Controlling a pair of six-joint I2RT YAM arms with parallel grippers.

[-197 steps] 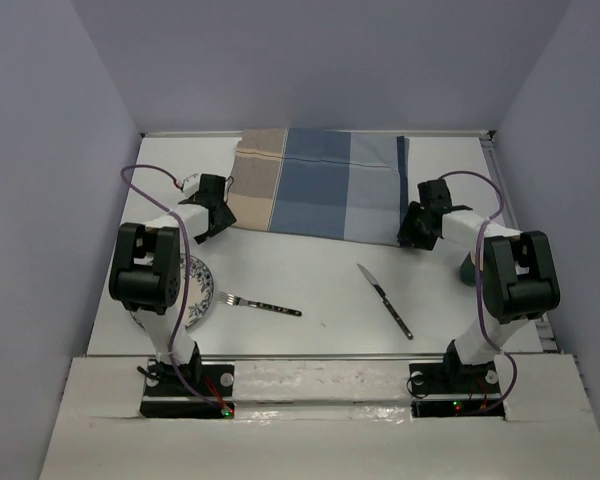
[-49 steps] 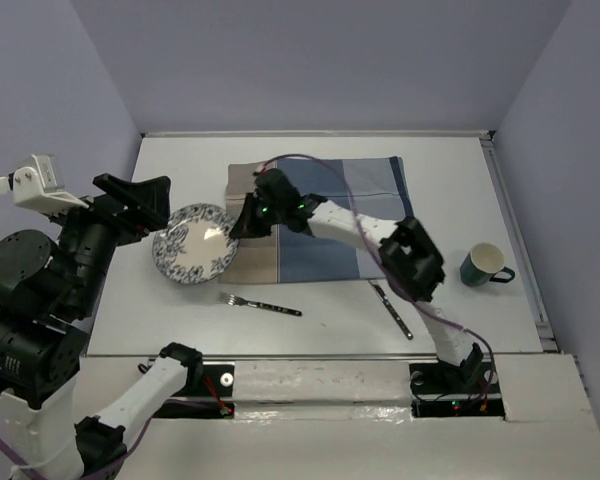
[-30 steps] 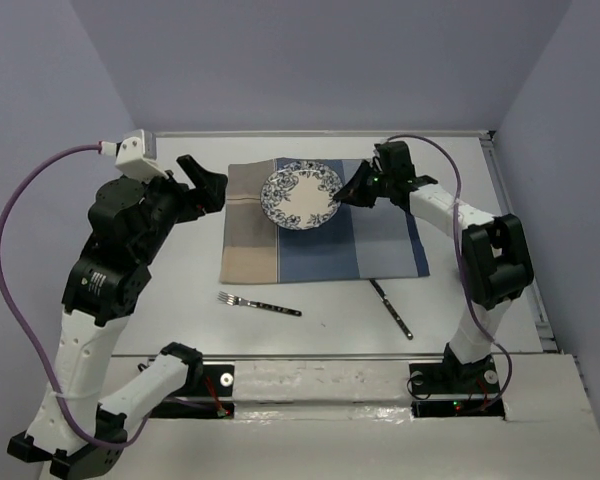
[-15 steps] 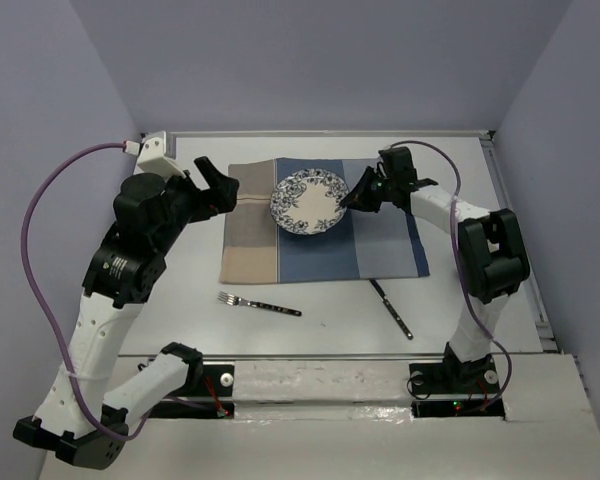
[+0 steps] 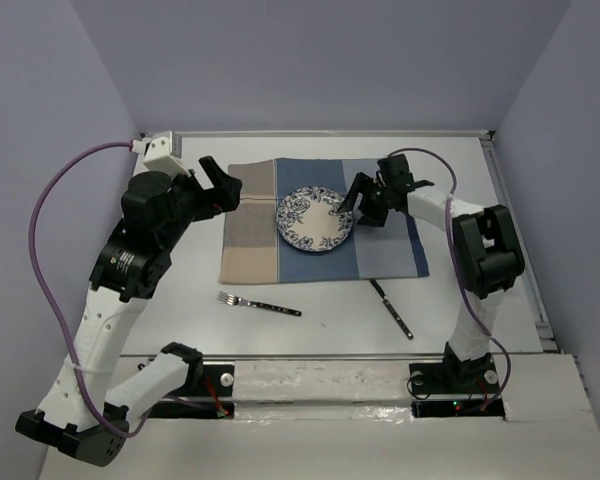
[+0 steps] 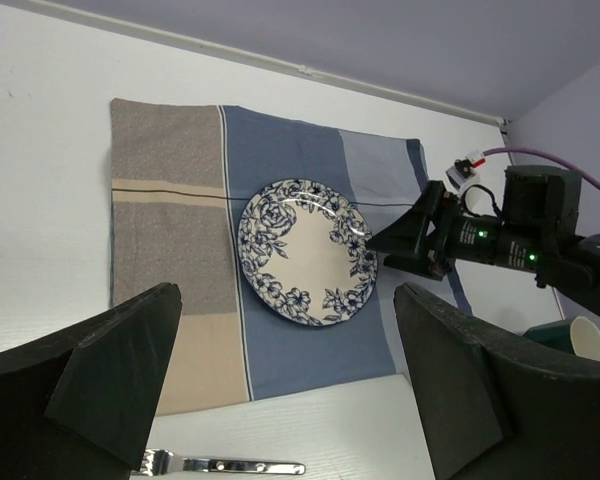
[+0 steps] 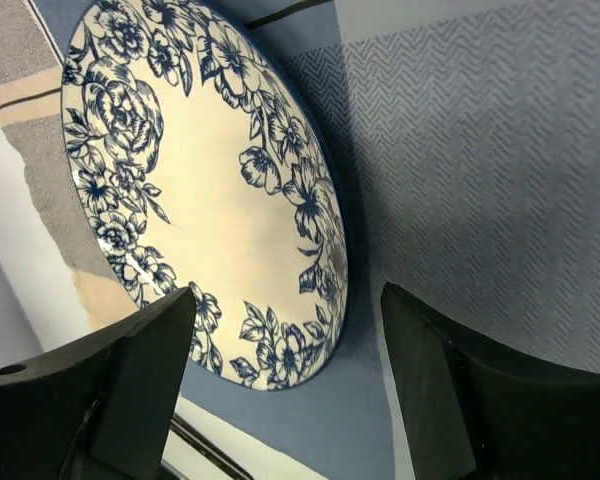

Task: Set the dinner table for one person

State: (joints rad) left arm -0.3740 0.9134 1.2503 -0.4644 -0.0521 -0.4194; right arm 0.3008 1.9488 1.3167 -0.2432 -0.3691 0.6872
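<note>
The right claw (image 5: 360, 203) stands with its jaws spread wide, gripping nothing. The blue-flowered plate (image 5: 316, 219) lies flat just in front of its fingertips on the checked placemat (image 5: 250, 230). That cloth is spread on the dinner table (image 5: 320, 300), the white top under both arms. The left claw (image 5: 223, 187) hangs agape over the cloth's far side from the right claw. A fork (image 5: 259, 304) and knife (image 5: 391, 308) lie nearer the bases.
</note>
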